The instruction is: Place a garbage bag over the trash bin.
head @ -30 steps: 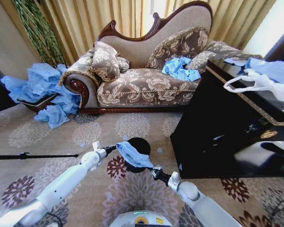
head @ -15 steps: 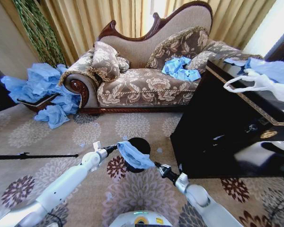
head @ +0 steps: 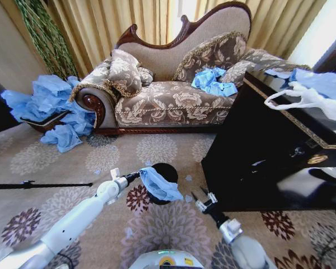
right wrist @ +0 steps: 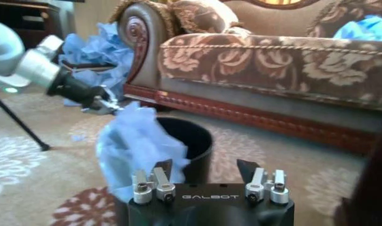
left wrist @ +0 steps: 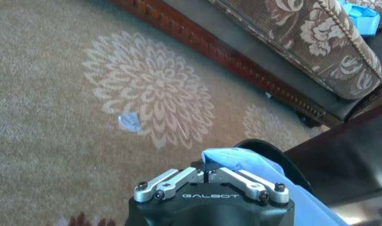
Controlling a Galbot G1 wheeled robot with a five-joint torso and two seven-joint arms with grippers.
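The right gripper [head: 202,197] has just let go of the garbage bag [head: 158,184]; a moment ago it was pinching the bag's near edge over the bin, and now it sits pulled back toward the robot, clear of the plastic, its fingers spread wide with nothing between them; the right wrist view shows the same, both fingers apart and the blue film hanging free in front of them. The left gripper [head: 138,174] keeps its hold; its fingers are closed tight on the left edge of the bag, right at the rim of the trash bin [head: 167,170]. The bag itself lies bunched across the near side of the bin's mouth and drapes down its front, while the far half of the opening is still bare and black; so to my eye the bin is not yet lined, and the release looks like a regrip rather than a finish.
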